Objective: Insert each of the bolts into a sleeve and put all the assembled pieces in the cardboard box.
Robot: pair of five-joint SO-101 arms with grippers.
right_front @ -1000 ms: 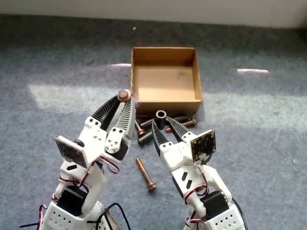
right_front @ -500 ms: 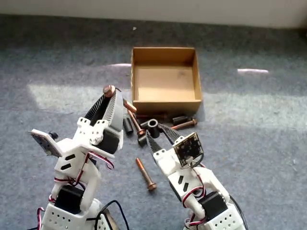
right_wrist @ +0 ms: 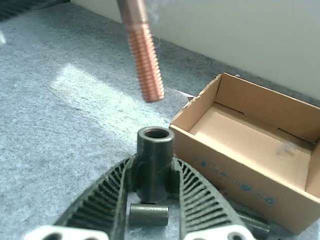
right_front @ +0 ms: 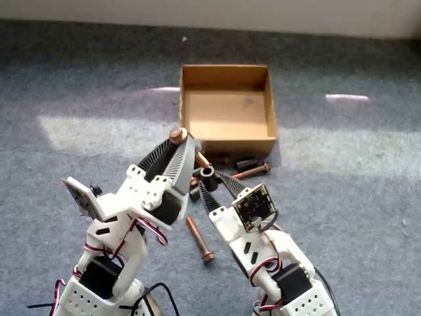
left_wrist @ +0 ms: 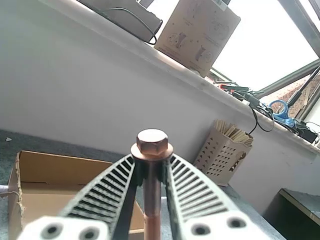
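The high view lays out the whole scene. The left gripper (right_front: 176, 141) is clenched on a bolt (right_front: 176, 135) just off the left front corner of the box (right_front: 227, 142). Close beside it, the right gripper (right_front: 208, 179) is clamped on a sleeve (right_front: 208, 173). A loose bolt (right_front: 198, 239) lies on the carpet (right_front: 342, 197) between the two arms, and more bolts and sleeves lie along the box's front wall.

The left wrist view adds the grip itself: the bolt's hex head sits just past the fingertips (left_wrist: 125, 167), and its shank runs back between them, pinched on both sides.

The right wrist view shows how the two parts stand to each other, which the high view blurs. The sleeve is upright with its bore open, and the bolt's threaded end hangs close over it, a little off to one side, with the tip clear of the rim. A spare sleeve (right_wrist: 148, 214) lies on its side on the carpet below the fingers.

Half a second ago the left gripper stood farther left, away from the box corner. It has since swung right, bringing the bolt next to the sleeve. The right gripper has barely shifted.
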